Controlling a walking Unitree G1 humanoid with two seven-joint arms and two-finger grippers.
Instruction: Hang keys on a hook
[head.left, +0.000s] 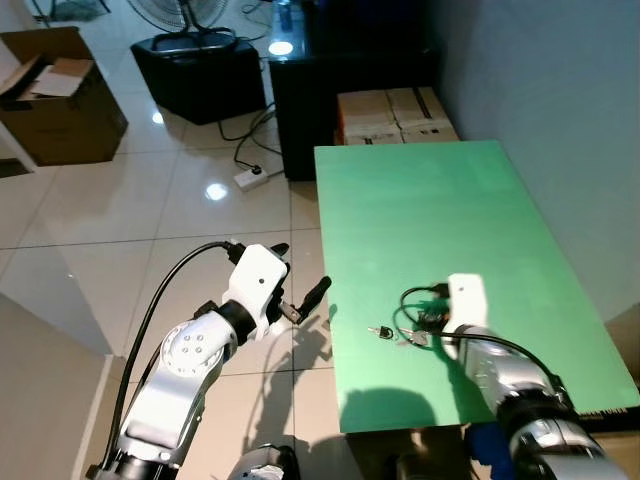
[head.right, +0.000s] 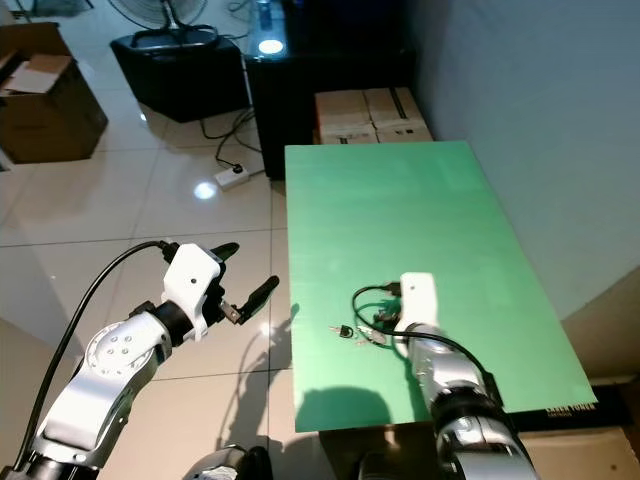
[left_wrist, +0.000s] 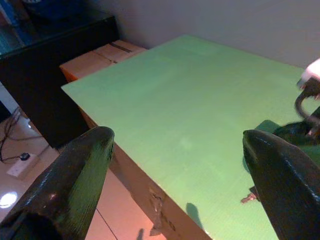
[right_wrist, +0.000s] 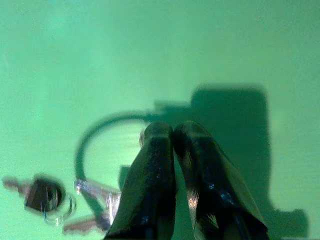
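A small bunch of keys (head.left: 392, 334) with a black fob (right_wrist: 42, 192) and silver blades (right_wrist: 95, 200) lies flat on the green table (head.left: 440, 210), near its front left edge. My right gripper (right_wrist: 172, 131) points down at the table just beside the keys. Its two fingers are pressed together with nothing seen between them, and the keys rest to one side of the fingers. A black cable loop (head.left: 408, 297) curves by the white wrist (head.left: 467, 295). My left gripper (head.left: 300, 272) hovers over the floor left of the table, its fingers (left_wrist: 80, 175) spread wide and empty.
Cardboard boxes (head.left: 395, 112) and a black cabinet (head.left: 340, 70) stand behind the table. A power strip (head.left: 250, 178) with cables lies on the tiled floor. An open carton (head.left: 60, 95) and a fan on a black box (head.left: 195, 60) are at the far left. A wall runs along the table's right.
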